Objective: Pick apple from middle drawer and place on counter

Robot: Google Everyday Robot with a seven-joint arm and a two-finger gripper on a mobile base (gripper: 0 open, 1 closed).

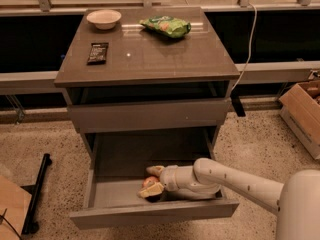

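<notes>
I had the tool (pixel 151 180) down inside the wide, shallow grey-brown middle drawer (pixel 155 213), which stood pulled out of the cabinet. Its two pale fingers (pixel 155 170) were parted wide. They were open beside the small round red apple with yellowish patches (pixel 149 181). The apple was near the front of the drawer, about midway across. I could not tell whether it rested on the drawer floor or hung just clear of it. The white arm (pixel 240 181) reached in from the right.

By my count there was one apple, one tool, one open drawer and one plain drawer front (pixel 150 115) shut above it. On the glossy dark grey-brown desk (pixel 165 59) lay three things, one of each: a shallow white bowl (pixel 103 19) at the back left, a crinkled green snack bag (pixel 166 26) at the back, right of centre, and a flat dark rectangular packet (pixel 98 53) near the left edge. One cardboard box (pixel 302 111) stood on the floor at the right.
</notes>
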